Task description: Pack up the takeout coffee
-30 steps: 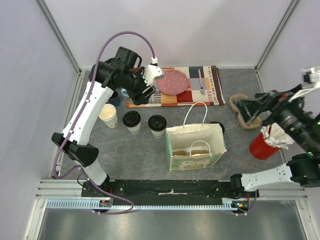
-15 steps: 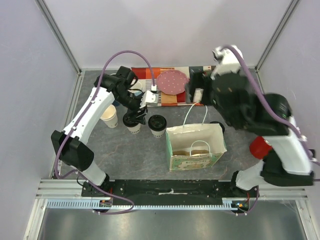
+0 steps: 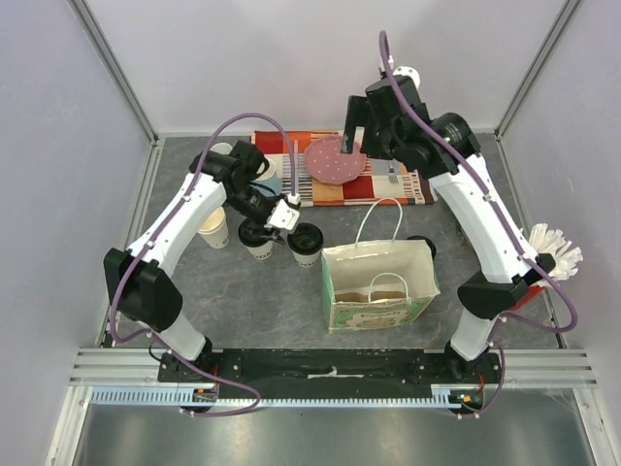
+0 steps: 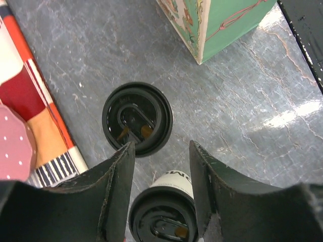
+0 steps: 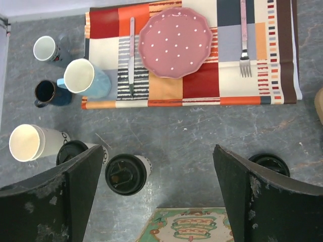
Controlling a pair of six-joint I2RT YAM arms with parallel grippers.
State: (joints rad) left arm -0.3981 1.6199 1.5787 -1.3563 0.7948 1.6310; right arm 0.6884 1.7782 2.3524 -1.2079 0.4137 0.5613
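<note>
Surrounding 2 lidded cups (image 5: 126, 174): placemat (image 5: 202, 86), 3 mugs (image 5: 81, 75), paper bag (image 3: 378, 313).

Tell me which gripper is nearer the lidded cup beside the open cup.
Left. The left gripper is right above that lidded cup; the right gripper hangs open, high near the pink plate, well behind it.

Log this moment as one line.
left gripper: open, above black-lidded white paper cup | right gripper: open, empty, raised | second lidded cup: standing beside it | green paper bag: upright, open
</note>
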